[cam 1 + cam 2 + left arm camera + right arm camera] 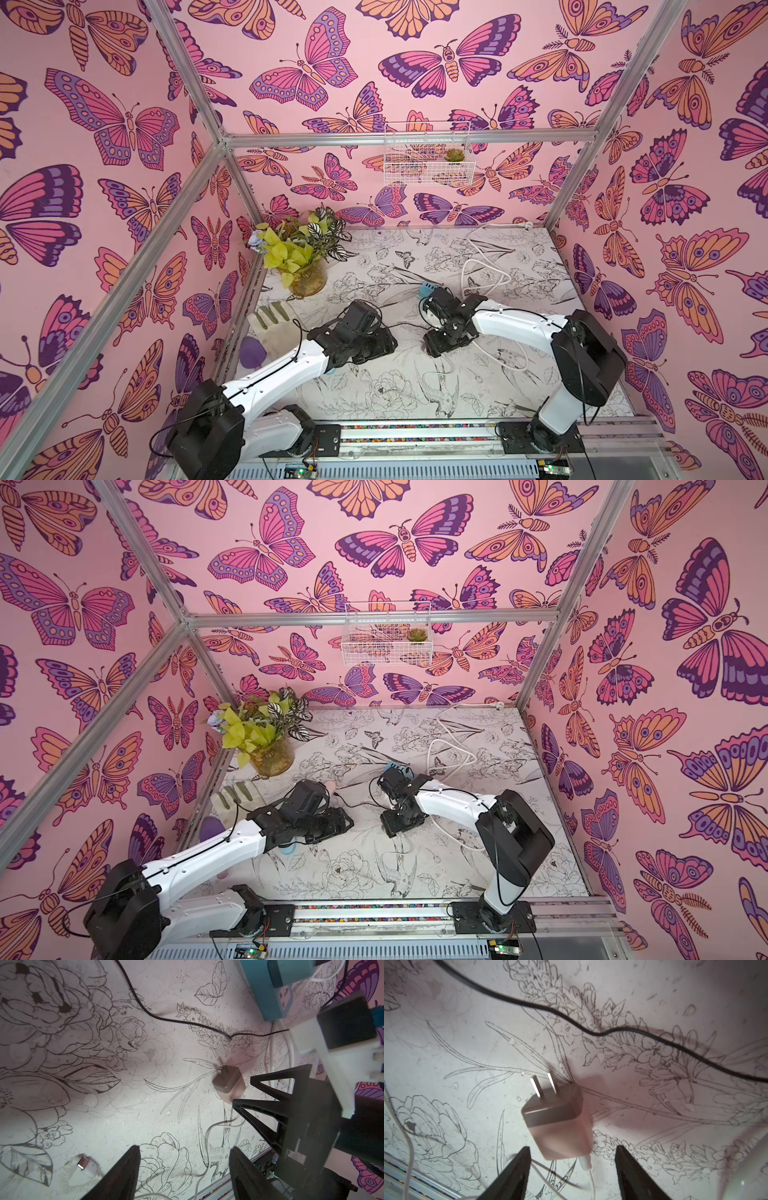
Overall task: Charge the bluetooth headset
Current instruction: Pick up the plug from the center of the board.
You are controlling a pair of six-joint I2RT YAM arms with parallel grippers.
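Barely begun — the wall charger [556,1118] lies unplugged before your right gripper [572,1149], jaws wide and empty; left gripper [184,1148] likewise — power strip [259,991] waits.

Wall adapter [558,1124] pale pink, grey top. Cable [593,1033] black. Power strip [257,985] teal. Tabletop [446,1053] white, black floral line-art. Walls [365,37] pink, butterfly print.

Glass jar [308,283] of yellow-green and striped foliage, back left tabletop [374,386] corner. Pale work glove [276,330] flat nearer, purple object [252,353] beside it. White wire basket [428,176] on back wall, small succulent [454,155] inside.
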